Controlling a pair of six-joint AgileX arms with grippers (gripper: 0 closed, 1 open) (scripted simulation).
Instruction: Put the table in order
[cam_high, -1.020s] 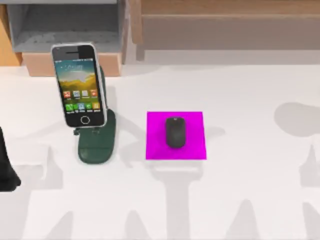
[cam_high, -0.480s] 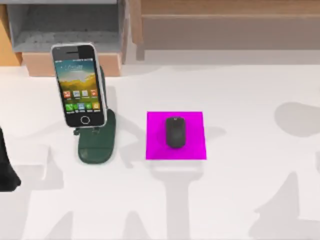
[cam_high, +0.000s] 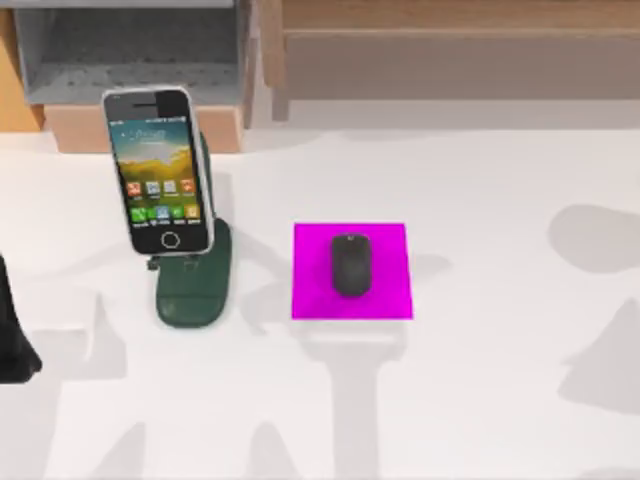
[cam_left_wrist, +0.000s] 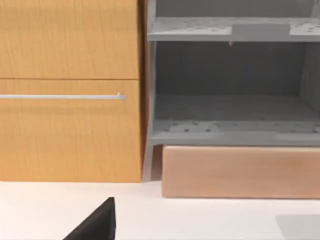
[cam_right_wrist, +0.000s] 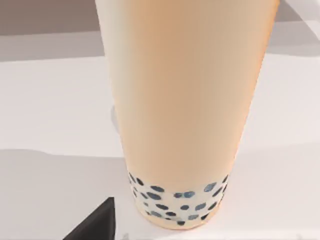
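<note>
You've got the white table (cam_high: 500, 330) spanning the top view — phone (cam_high: 158, 170) upright on a dark green stand (cam_high: 195, 285) at left, black mouse (cam_high: 350, 264) on the magenta mat (cam_high: 385, 300) mid-table. Phone screen shows app icons, text unreadable. Left arm (cam_high: 12, 340) sits at the left edge, right wrist view faces a boba tea cup (cam_right_wrist: 185, 100) standing on the table — can't tell either gripper's finger state.

White table (cam_high: 480, 180): dk-green phone stand (cam_high: 195, 285) w/ phone left; magenta mat (cam_high: 352, 271) centre; tan cup (cam_right_wrist: 186, 100) standing upright.
</note>
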